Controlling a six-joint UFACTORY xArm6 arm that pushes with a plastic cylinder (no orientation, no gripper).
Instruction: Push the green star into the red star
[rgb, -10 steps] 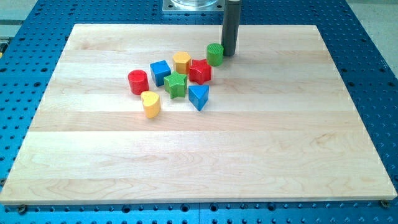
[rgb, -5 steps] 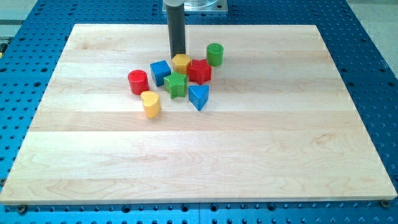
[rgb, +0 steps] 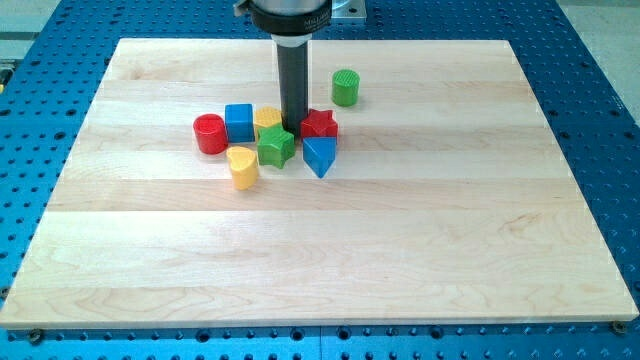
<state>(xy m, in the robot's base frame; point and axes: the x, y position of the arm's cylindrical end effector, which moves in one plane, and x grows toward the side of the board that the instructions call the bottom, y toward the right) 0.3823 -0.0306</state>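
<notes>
The green star (rgb: 276, 147) lies near the middle of the wooden board (rgb: 400, 220). The red star (rgb: 320, 126) lies just to its right and a little higher, with a small gap between them. My tip (rgb: 294, 130) stands in that gap, at the green star's upper right and against the red star's left side. The green star partly hides the yellow block (rgb: 267, 118) behind it.
A blue cube (rgb: 239, 122) and a red cylinder (rgb: 210, 134) sit left of the yellow block. A yellow heart (rgb: 242, 166) lies below left of the green star. A blue triangle (rgb: 319, 156) touches the red star's lower edge. A green cylinder (rgb: 346, 88) stands apart at upper right.
My tip moved left from the green cylinder, then down into the cluster. It shoved the yellow block, blue cube and red cylinder left and nudged the green star down-left.
</notes>
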